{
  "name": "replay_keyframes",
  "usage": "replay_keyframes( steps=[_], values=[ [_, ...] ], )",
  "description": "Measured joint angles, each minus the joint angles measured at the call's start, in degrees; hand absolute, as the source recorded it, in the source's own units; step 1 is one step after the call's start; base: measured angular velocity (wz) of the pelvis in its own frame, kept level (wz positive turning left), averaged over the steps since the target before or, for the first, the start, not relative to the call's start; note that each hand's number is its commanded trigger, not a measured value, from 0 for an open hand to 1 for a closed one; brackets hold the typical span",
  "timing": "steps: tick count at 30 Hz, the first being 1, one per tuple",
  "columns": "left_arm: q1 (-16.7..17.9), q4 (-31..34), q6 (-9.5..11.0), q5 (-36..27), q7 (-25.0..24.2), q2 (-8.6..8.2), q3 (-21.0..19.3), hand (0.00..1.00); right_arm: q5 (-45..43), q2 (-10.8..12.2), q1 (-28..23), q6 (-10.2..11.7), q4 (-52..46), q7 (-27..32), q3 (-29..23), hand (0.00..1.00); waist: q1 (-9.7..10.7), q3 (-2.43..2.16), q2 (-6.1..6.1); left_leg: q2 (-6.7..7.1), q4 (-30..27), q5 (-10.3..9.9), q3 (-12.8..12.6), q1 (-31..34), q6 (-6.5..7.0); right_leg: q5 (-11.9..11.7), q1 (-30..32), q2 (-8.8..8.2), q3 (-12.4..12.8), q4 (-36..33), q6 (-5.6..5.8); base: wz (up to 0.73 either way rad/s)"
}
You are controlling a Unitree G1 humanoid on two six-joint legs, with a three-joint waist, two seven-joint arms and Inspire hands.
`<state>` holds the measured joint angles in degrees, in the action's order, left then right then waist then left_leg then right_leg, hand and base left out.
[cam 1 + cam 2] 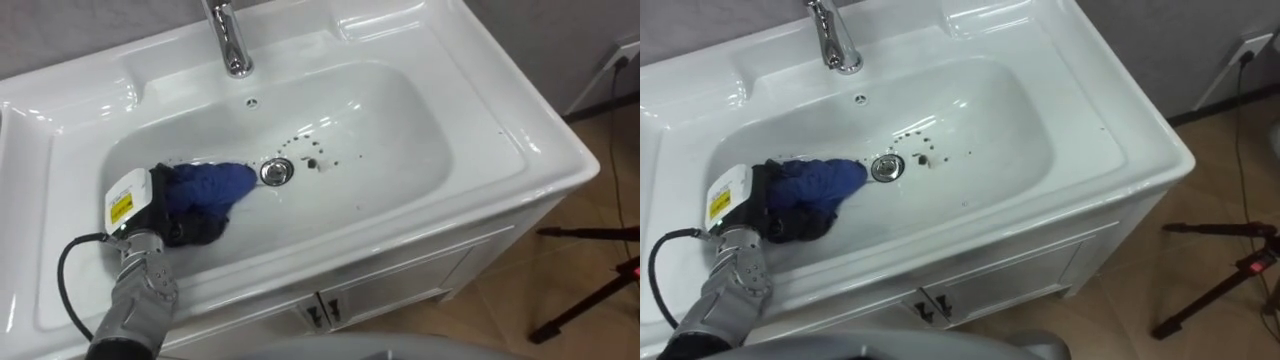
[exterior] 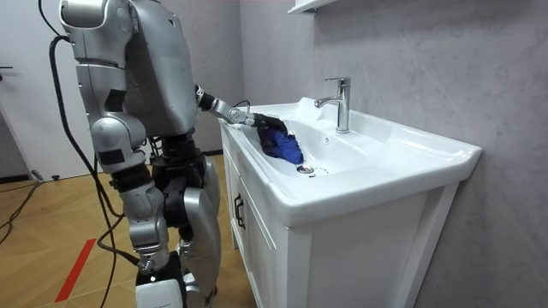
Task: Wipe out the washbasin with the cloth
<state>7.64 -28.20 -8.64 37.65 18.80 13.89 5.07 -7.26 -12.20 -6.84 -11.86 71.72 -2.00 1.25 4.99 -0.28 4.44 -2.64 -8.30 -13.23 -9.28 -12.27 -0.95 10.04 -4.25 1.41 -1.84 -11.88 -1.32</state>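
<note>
- Basin (image 1: 400,150) is white and sits in a white counter, with a silver tap (image 1: 230,40) at the back.
- At the bottom of the basin is a round silver drain (image 1: 277,171).
- Little dark specks (image 1: 315,160) lie just beside the drain, on the side away from the cloth.
- On the left part of the basin floor lies a blue cloth (image 1: 215,185), and its tip touches the drain.
- The robot's left hand (image 1: 165,215) is down in the basin, right on the cloth.
- I cannot tell if the hand grabs the cloth or just pushes down on it.
- Under the counter is a white cabinet (image 1: 380,290) with two doors.
- In the room view the robot stands close to the front of the cabinet, and its left arm reaches over the edge.
- A black stand (image 1: 590,300) rests on the wood floor (image 1: 500,320) to the right.
</note>
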Motion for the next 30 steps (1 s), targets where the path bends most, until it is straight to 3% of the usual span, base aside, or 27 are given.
replay_keyframes(
  steps=[15,19,23,26,30],
  values=[
    [-3.06,0.41,-0.23,-0.07,-8.07,-0.11,-0.44,1.00,-0.30,0.21,0.07,0.69,-0.72,0.18,0.15,0.00,-0.02,0.13,-0.04,0.28,-0.01,0.00,0.00,-0.05,0.00,0.46,0.46,-0.31,-0.24,-0.94,0.22,0.00],
    [-3.40,0.59,-0.26,-3.64,-8.21,-0.73,-0.15,1.00,0.24,0.26,0.62,0.49,-0.55,0.70,1.32,0.00,0.73,0.19,-0.14,0.35,-0.10,0.00,0.01,0.88,0.00,0.50,1.67,-0.44,-0.39,-1.23,0.28,0.02],
    [-4.35,0.01,-0.29,-4.42,-8.27,-1.24,0.86,1.00,0.02,0.47,0.33,0.28,-0.42,0.99,2.02,0.00,1.60,0.32,-0.44,0.36,-0.10,0.00,-0.14,1.27,0.00,0.60,2.26,-0.55,-0.73,-1.75,0.22,0.02],
    [-5.22,0.24,-0.73,-4.33,-8.36,-1.85,1.35,1.00,-0.08,1.10,0.06,-0.07,-0.43,0.52,2.60,0.00,2.82,0.80,-1.26,0.34,-0.18,0.00,-0.14,1.57,0.00,0.84,2.35,-0.68,-1.23,-2.01,0.22,0.11],
    [-6.73,0.31,-1.27,-4.42,-8.59,-2.47,3.45,1.00,-0.06,1.37,-0.05,-0.73,-0.11,-0.40,3.49,0.00,2.90,0.79,-2.10,0.37,-0.21,0.00,-0.47,1.81,0.00,0.88,2.75,-0.61,-0.58,-2.06,0.30,-0.03]
  ],
)
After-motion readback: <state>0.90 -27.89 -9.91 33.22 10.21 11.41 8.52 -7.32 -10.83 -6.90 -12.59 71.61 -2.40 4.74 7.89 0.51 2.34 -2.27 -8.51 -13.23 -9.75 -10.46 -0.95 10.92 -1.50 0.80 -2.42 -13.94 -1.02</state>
